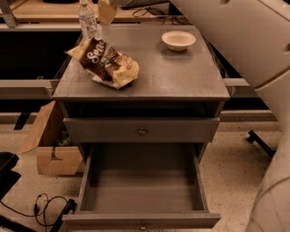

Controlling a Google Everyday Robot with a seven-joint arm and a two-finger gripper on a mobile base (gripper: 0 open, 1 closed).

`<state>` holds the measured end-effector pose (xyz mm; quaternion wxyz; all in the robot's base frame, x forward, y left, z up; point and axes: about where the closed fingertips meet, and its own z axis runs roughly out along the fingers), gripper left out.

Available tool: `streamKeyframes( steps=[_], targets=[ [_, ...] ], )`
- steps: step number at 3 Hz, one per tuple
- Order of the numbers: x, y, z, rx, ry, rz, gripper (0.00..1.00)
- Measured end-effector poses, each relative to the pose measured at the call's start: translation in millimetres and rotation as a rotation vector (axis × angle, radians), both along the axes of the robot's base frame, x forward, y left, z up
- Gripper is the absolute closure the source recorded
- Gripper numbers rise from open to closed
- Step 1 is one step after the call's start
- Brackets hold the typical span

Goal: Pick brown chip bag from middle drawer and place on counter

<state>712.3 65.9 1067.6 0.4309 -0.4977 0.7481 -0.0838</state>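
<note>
The brown chip bag [105, 62] lies on the counter [172, 77] at its left side, white lettering up, nothing holding it. My gripper [108, 10] is at the top edge of the view, above and behind the bag, clear of it and mostly cut off by the frame. The middle drawer [140, 220] is pulled out at the bottom of the view, and its tray is empty.
A small white bowl [178, 40] sits at the counter's back right. A clear water bottle [88, 20] stands at the back left. My white arm [240, 41] fills the right side. A closed drawer front [142, 131] is above the open one. A cardboard box [50, 145] and cables [45, 208] are on the floor at left.
</note>
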Motion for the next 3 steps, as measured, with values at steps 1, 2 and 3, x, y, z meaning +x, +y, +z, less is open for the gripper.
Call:
streamKeyframes(
  steps=[1, 2, 3],
  targets=[
    [0.0, 0.0, 0.0, 0.0, 0.0, 0.0, 0.0],
    [0.0, 0.0, 0.0, 0.0, 0.0, 0.0, 0.0],
    [-6.2, -28.6, 11.6, 0.085, -0.028, -0.051, 0.0]
  ],
)
